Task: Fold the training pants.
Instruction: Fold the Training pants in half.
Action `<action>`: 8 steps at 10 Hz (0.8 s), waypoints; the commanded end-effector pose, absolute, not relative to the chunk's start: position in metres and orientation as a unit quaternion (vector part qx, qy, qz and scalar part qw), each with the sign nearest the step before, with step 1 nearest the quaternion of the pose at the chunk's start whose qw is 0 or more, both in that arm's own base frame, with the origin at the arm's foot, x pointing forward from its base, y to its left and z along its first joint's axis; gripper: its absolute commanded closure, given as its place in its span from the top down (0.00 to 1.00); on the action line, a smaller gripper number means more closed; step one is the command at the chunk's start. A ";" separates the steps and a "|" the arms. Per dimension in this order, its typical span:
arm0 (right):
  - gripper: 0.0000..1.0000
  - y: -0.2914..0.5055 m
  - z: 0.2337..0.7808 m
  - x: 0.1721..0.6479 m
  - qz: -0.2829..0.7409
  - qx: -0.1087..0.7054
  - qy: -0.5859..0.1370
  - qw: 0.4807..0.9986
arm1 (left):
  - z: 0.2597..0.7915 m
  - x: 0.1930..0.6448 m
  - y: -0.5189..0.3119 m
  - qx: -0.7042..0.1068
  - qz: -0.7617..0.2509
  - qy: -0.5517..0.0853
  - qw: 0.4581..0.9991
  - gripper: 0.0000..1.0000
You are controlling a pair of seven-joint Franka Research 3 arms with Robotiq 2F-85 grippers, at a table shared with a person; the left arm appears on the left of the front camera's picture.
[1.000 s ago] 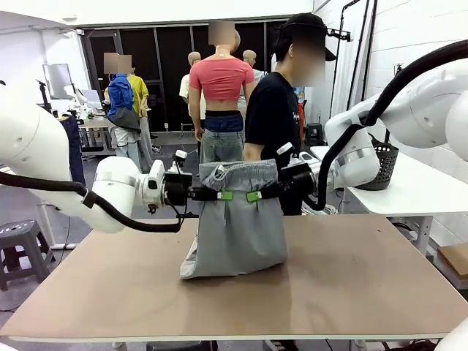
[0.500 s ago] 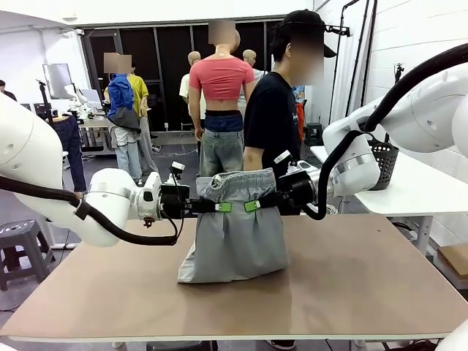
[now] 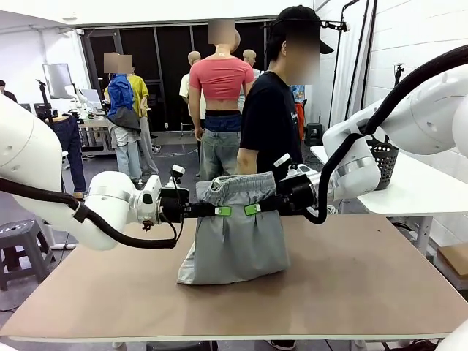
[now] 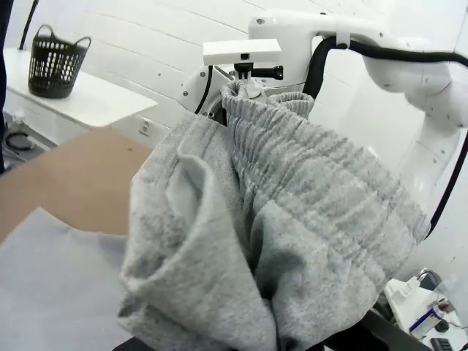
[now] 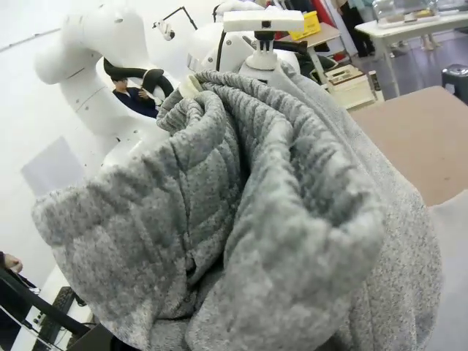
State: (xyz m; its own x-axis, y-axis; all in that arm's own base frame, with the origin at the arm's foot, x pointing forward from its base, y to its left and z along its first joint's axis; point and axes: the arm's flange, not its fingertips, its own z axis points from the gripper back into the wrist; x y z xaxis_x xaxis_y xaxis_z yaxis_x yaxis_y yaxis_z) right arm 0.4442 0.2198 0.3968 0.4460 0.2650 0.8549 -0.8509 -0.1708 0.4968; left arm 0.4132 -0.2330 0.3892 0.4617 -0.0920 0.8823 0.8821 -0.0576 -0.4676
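The light grey soft fabric training pants (image 3: 235,232) are hanging by their gathered waistband above the brown worktop (image 3: 351,285), hems touching it. The left gripper (image 3: 219,210) and right gripper (image 3: 256,208) are each clenching jaws on the waistband. No writing is readable. A person (image 3: 270,121) is standing behind; a black mesh basket (image 3: 383,164) is sitting on a white side table (image 3: 417,191).

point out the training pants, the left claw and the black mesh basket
training pants (image 3: 238,241), front view, hanging grey fabric.
left claw (image 3: 221,210), front view, green pad at the fingertips.
black mesh basket (image 3: 384,164), front view, side wall.
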 end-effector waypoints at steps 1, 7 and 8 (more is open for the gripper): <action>0.00 0.222 0.381 0.427 0.423 0.645 -0.203 0.603 | 0.386 0.387 -0.218 -0.633 -0.362 -0.263 0.632 0.00; 0.00 0.237 0.322 0.469 0.343 0.659 -0.173 0.647 | 0.324 0.441 -0.207 -0.628 -0.266 -0.236 0.693 0.00; 0.00 0.235 0.317 0.485 0.329 0.658 -0.170 0.656 | 0.312 0.458 -0.205 -0.635 -0.242 -0.214 0.701 0.00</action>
